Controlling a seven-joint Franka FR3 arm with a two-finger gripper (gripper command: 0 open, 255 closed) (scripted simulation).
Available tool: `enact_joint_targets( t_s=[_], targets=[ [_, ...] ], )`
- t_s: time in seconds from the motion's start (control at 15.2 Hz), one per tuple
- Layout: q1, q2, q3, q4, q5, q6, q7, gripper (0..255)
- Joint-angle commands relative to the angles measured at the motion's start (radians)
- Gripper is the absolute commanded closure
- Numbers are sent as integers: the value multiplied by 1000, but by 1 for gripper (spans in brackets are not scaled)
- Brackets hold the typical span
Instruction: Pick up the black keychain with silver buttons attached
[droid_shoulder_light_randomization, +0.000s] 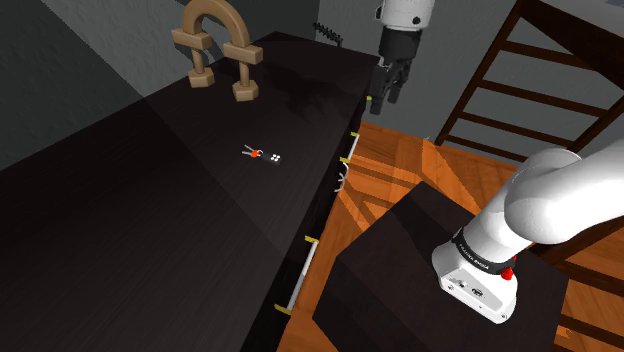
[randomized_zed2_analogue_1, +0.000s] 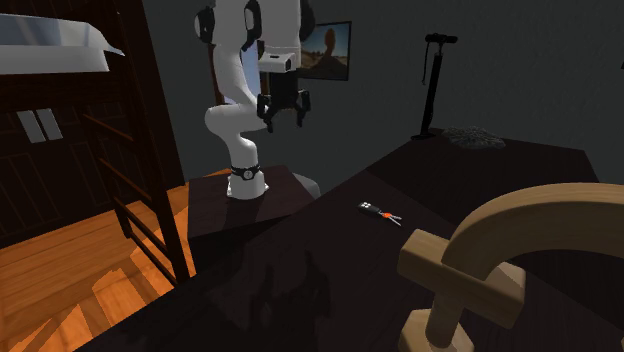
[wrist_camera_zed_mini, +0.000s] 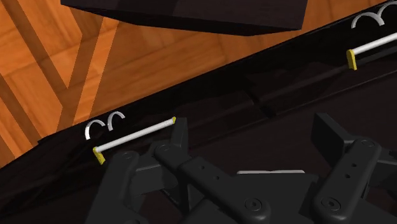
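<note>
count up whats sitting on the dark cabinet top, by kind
keychain: 1
wooden arch ornament: 1
grey tangled heap: 1
total: 3
not counted: black upright stand at the far end, since it is unclear whether it stands on the cabinet top

Your keychain (droid_shoulder_light_randomization: 264, 153): small, lies flat on dark cabinet top (droid_shoulder_light_randomization: 150, 200), nothing touching it. You see black fob with pale buttons at one end, orange-red piece in middle, silver keys at other. Fob end nearer top's drawer-side edge.
</note>
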Motion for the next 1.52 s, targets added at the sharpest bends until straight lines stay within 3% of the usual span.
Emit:
enact_joint_targets(
  t_s=[0.0,0.79,1.45],
  targets=[
    [6,68,22,22,4,53,20,0],
    [49,489,141,245,-48,271,170,0],
    [129,876,170,579,-176,321,302,0]
  ],
)
